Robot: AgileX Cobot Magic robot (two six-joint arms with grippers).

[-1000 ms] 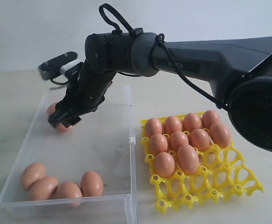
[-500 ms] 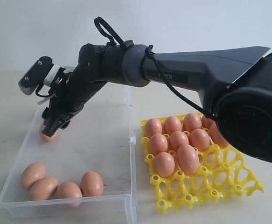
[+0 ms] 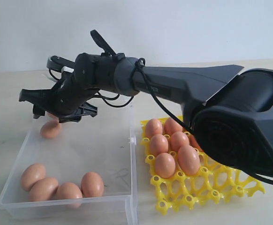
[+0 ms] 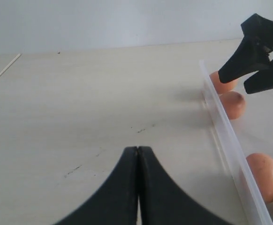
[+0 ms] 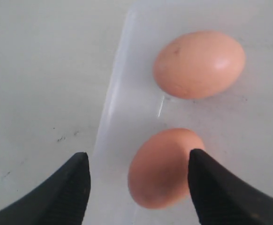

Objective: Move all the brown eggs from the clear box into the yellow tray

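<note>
pale wall [image 3: 174, 23] behind; light table [image 3: 5, 140] below.

- box [image 3: 71, 206]: clear, low-walled, on the left side of the table in the exterior view, just beside the tray.
- tray [image 3: 207, 187]: yellow openwork grid, to the right of the box. at least seven eggs [image 3: 165, 165] show in its far and middle cups. the near cups are bare. the right arm [image 3: 183, 86] hides the far right corner.
- eggs in the box: four clustered in the near left corner [image 3: 43, 189], touching or nearly so. two more lie against the far left wall, close together but apart [image 5: 198, 64].
- right gripper [image 3: 56, 110]: reaches across from the right and hangs over the far left end of the box. its jaws are spread wide and hold nothing. in the right wrist view one egg [image 5: 164, 166] lies between the fingertips. one finger [image 5: 211, 187] is at that egg's edge, though contact cannot be told. the other finger [image 5: 66, 192] is over the box wall, clear of the egg.
- left gripper [image 4: 137, 178]: fingers pressed together with nothing between them. it is over bare table outside the box's left wall. four box eggs show through that wall in the left wrist view.
</note>
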